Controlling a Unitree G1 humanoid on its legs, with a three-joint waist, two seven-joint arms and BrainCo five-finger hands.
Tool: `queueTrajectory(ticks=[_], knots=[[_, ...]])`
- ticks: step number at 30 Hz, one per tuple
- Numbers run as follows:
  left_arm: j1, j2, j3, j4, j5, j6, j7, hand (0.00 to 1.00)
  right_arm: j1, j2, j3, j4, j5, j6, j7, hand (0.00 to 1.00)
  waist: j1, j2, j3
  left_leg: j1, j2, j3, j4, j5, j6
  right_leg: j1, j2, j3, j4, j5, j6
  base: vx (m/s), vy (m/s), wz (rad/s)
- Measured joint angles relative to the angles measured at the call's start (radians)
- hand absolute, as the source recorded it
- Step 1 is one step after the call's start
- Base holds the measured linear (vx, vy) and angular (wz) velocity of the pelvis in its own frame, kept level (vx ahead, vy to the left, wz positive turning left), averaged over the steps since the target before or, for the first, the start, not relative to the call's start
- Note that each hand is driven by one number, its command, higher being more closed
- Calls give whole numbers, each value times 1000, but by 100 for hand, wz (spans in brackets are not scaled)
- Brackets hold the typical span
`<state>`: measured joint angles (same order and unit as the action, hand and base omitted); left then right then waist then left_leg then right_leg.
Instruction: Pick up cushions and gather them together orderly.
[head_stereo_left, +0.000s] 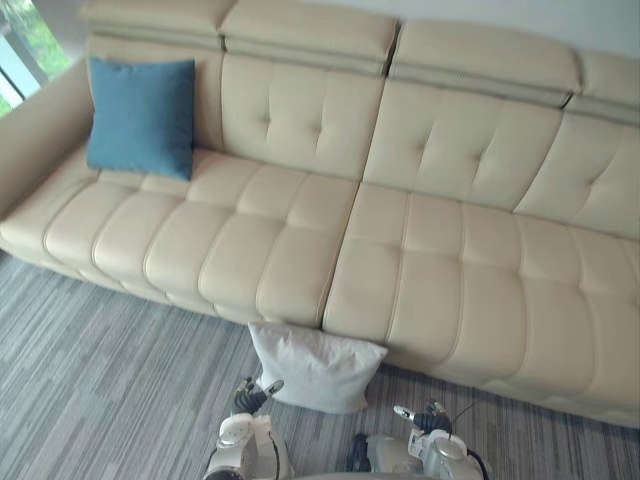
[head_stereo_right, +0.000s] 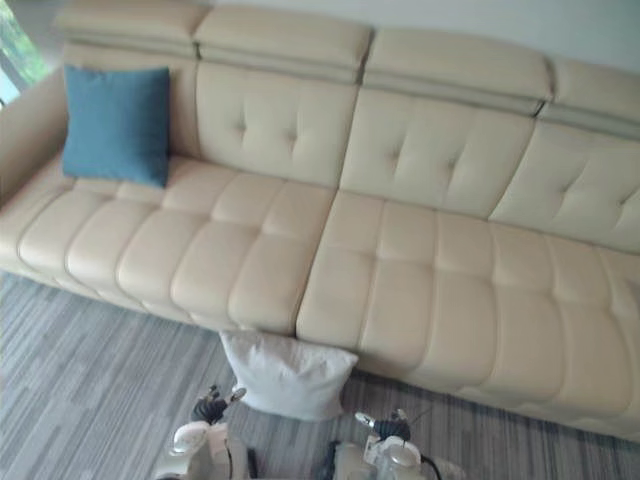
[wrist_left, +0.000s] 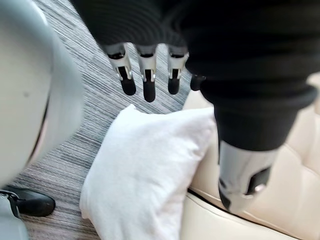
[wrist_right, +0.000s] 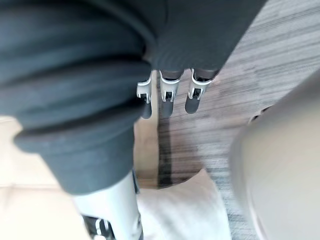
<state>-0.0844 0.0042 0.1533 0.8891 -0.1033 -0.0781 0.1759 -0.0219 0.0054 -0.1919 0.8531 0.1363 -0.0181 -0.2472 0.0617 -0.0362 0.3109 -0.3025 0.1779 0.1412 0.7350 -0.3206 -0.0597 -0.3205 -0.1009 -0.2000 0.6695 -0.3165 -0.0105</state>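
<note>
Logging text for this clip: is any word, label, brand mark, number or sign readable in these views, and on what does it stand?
None can be read: the blue cushion, the white cushion, the sofa and the carpet all show plain surfaces, with no print, tag, number or sign.

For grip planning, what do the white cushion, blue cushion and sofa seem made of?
White cushion: soft matte cloth, slightly fuzzy surface, creased. Blue cushion: matte woven-looking cloth. Sofa: leather or imitation, smooth, tufted, faint sheen.
</note>
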Motion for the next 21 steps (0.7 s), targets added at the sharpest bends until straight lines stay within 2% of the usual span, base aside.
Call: queueTrajectory(ticks=[1,2,3,5,10,13,17,21], knots=[[-11,11,-4,-9,-10,0,3,0,-10,-5,0,-14,6,0,-6,0,-1,0,19,-32,7,-1,30,-29,-5,-37,3,5,40,-20,-2,-310,1,-17],[-39,40,-18,-31,-26,0,20,0,-38,-21,-1,-27,24,-1,-14,0,-1,0,54,-91,21,-16,77,-96,-23,-117,13,14,116,-52,-4,-266,-17,-11],[-52,52,-18,-42,-33,0,23,0,-48,-25,-1,-33,27,-1,-20,0,0,-5,68,-118,25,-19,100,-110,-33,-147,13,16,143,-58,-4,-288,-38,-12],[-110,102,-16,-65,-45,-2,45,0,-87,-33,-2,-54,50,-5,-39,0,2,-24,104,-234,32,-37,176,-122,-23,-258,13,20,206,-71,4,-308,-52,-4],[-301,207,33,-84,-78,-3,91,0,-244,-69,-38,-55,112,-6,-75,0,0,-33,184,-471,26,-71,282,-103,-4,-476,4,15,295,-44,-15,-193,-21,7],[-453,296,67,-91,-98,-4,121,0,-433,-124,-40,-60,143,-11,-95,0,-7,-33,247,-654,25,-82,358,-87,-4,-658,-4,22,368,-23,-39,-143,2,-1],[-573,333,65,-88,-106,-4,133,0,-583,-144,-23,-105,151,-19,-121,0,-13,-34,262,-800,24,-99,429,-83,-11,-801,-11,23,438,-16,-51,-70,-8,1],[-673,336,21,-81,-127,-5,150,0,-714,-142,27,-135,173,-26,-149,0,-20,-33,263,-871,16,-103,449,-76,-13,-873,-22,23,464,-16,-50,-56,-11,7]])
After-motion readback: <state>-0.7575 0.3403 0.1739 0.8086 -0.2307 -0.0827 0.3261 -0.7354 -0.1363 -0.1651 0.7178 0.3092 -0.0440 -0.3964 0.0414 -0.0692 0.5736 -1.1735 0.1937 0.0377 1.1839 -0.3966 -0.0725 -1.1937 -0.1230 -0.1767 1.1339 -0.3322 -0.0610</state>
